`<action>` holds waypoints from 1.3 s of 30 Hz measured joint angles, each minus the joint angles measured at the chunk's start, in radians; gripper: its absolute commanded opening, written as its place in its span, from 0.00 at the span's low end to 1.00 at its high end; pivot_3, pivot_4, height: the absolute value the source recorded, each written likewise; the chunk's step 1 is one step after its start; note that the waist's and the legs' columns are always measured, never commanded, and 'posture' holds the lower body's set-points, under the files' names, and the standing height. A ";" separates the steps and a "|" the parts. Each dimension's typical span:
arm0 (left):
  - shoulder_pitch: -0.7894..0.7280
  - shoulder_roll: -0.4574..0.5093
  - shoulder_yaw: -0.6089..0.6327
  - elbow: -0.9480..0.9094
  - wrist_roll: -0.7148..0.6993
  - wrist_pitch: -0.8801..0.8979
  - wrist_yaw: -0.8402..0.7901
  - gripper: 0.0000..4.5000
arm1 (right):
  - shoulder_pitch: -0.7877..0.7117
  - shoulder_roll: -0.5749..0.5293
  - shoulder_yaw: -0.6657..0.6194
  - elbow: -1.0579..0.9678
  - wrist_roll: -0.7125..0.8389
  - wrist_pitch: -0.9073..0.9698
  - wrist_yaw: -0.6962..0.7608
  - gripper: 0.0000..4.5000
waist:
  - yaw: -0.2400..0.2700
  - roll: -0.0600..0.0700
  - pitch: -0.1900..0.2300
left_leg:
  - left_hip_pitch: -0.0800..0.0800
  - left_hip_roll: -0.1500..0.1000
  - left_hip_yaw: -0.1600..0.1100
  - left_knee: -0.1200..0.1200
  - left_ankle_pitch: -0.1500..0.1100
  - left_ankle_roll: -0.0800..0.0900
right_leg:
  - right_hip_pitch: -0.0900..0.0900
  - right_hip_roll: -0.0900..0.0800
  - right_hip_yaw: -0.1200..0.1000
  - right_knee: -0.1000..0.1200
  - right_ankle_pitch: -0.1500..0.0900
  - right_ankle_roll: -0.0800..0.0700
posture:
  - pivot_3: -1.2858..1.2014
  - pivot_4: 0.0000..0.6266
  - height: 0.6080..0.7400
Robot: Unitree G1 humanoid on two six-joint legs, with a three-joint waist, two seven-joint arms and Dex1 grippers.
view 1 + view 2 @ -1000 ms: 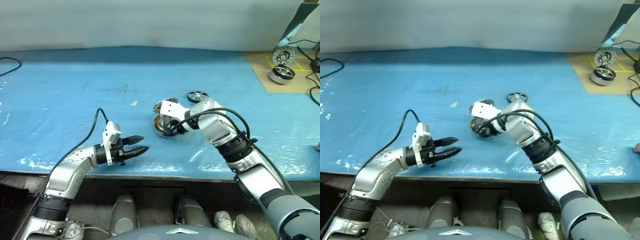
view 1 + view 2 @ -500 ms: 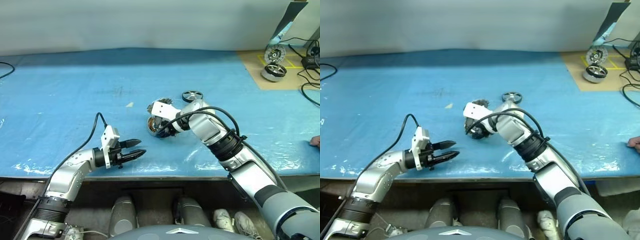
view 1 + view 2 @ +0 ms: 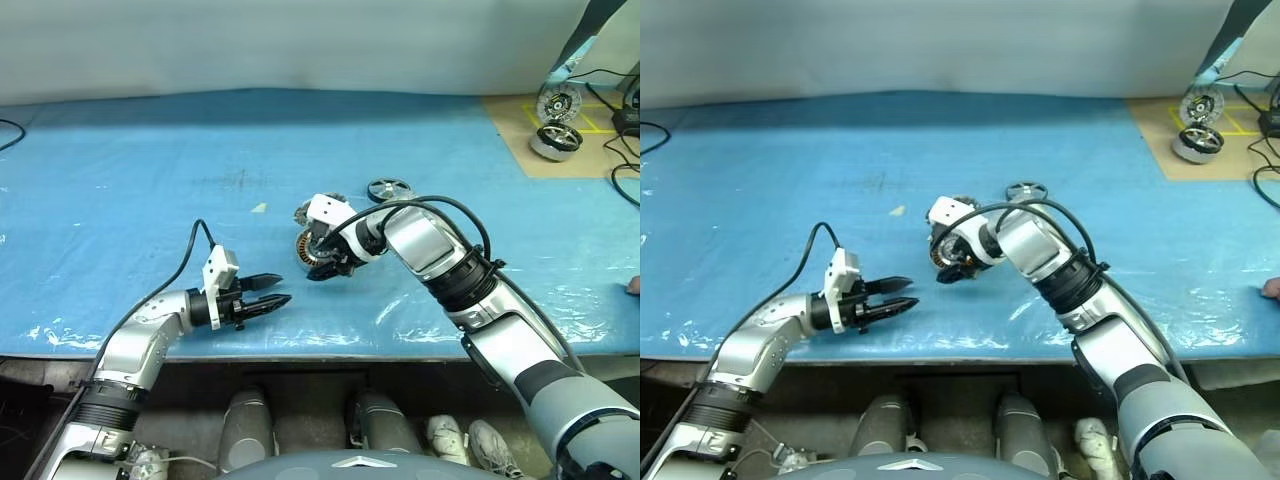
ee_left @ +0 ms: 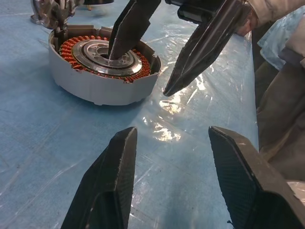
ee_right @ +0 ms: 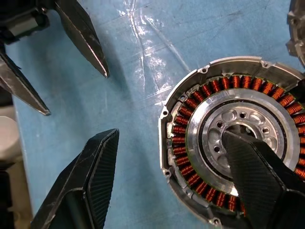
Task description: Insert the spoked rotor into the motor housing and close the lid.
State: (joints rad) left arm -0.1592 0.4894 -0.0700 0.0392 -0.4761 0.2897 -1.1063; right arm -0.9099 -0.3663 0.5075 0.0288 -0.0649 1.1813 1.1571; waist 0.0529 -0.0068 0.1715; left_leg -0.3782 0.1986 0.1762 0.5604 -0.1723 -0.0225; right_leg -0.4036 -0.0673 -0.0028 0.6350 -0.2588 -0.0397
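Now that the right tool (image 3: 322,262) has spread its fingers wider than a second ago, it's let go of the motor housing (image 5: 233,138) and grips nothing.

One right finger hangs over the silver centre hub, the other stands outside the rim over the blue table (image 3: 150,170). So the housing looks placed, copper windings up, with no rotor in it. The spoked rotor (image 3: 387,189) lies on the table at about 1 o'clock from the housing, near but apart. The lid (image 3: 308,210) sits at the housing's 11 o'clock edge, swung open. The left tool (image 3: 282,290) is partly open, holds nothing, at roughly 8 o'clock. Guessing the rotor pickup is next.
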 measured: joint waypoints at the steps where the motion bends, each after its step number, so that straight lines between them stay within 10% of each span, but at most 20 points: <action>1: 0.000 0.000 0.000 0.000 0.000 0.001 -0.001 0.56 | -0.001 -0.015 -0.017 -0.014 0.019 0.011 -0.005 0.81 | 0.001 0.000 0.000 | 0.000 0.000 0.000 0.000 0.000 0.000 | 0.000 0.000 0.000 0.000 0.000 0.000 | 0.52 0.24 1.00; 12: 0.007 0.004 0.028 -0.008 -0.013 0.021 0.000 0.56 | 0.230 -0.231 -0.246 -0.164 0.128 -0.150 -0.146 0.81 | 0.027 0.000 0.001 | 0.000 0.000 0.000 0.000 -0.001 -0.001 | 0.001 0.000 0.000 -0.002 0.000 0.000 | 0.52 0.24 1.00; 20: 0.003 0.004 0.030 -0.006 -0.011 0.023 -0.008 0.56 | 0.243 -0.056 -0.467 0.173 0.116 -0.510 -0.496 0.81 | 0.013 0.000 0.001 | 0.002 0.001 0.001 0.002 -0.001 -0.001 | 0.000 0.003 0.003 0.001 0.000 0.000 | 0.52 0.24 1.00; 39: -0.034 0.011 0.025 0.004 -0.005 0.025 -0.024 0.56 | 0.011 0.188 -0.426 0.904 0.046 -1.038 -0.656 0.81 | 0.014 0.000 0.001 | -0.003 0.004 0.002 0.003 -0.001 -0.002 | -0.003 0.006 0.001 0.002 0.000 -0.001 | 0.52 0.24 1.00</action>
State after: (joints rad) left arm -0.1928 0.5006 -0.0450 0.0430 -0.4812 0.3148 -1.1298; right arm -0.8993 -0.1783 0.0819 0.9329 -0.0186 0.1436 0.5006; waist 0.0664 -0.0064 0.1727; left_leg -0.3812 0.2022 0.1779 0.5632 -0.1732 -0.0241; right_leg -0.4063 -0.0611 -0.0016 0.6366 -0.2588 -0.0404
